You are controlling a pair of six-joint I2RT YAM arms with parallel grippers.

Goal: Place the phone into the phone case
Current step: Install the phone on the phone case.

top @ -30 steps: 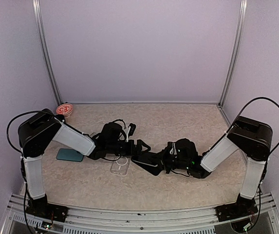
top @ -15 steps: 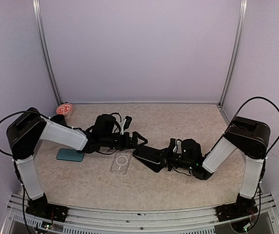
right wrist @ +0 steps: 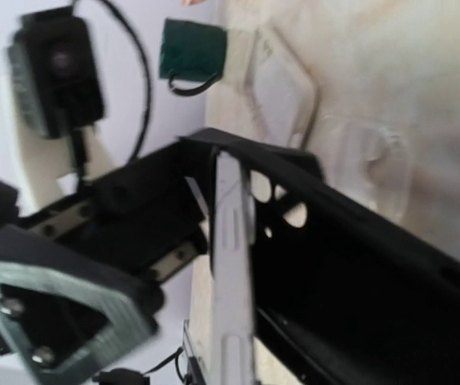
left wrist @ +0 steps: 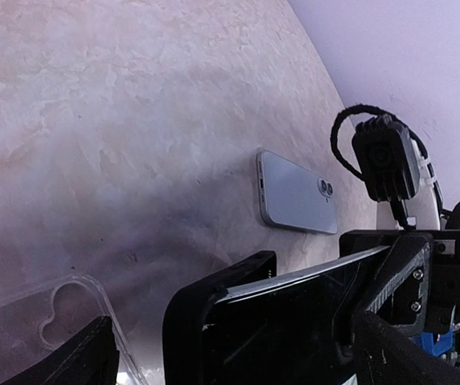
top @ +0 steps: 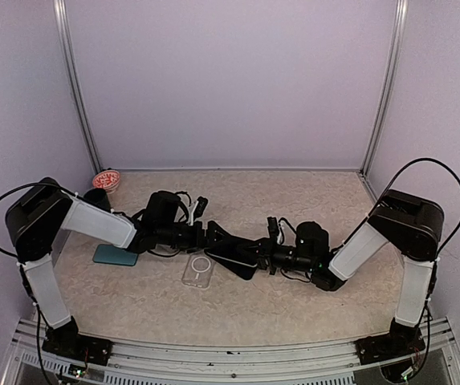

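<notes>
Clear plastic with rounded corners and a printed ring, the phone case point(top: 198, 271) lies flat on the mottled stone-look desk point(top: 294, 200) nearest me. Just right of it, my right end effector point(top: 262, 257) is clamped on another phone point(top: 238, 258) case, a hollow black shell with camera holes, tilted. My left end effector point(top: 213, 237) stands wide apart beside it. Further left lies a flat teal slab point(top: 116, 255); a round red-patterned bowl point(top: 107, 180) sits at the back.

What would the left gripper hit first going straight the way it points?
Likely the black phone case held by the right gripper: it sits just ahead of the left gripper. Exact gap unclear.
</notes>
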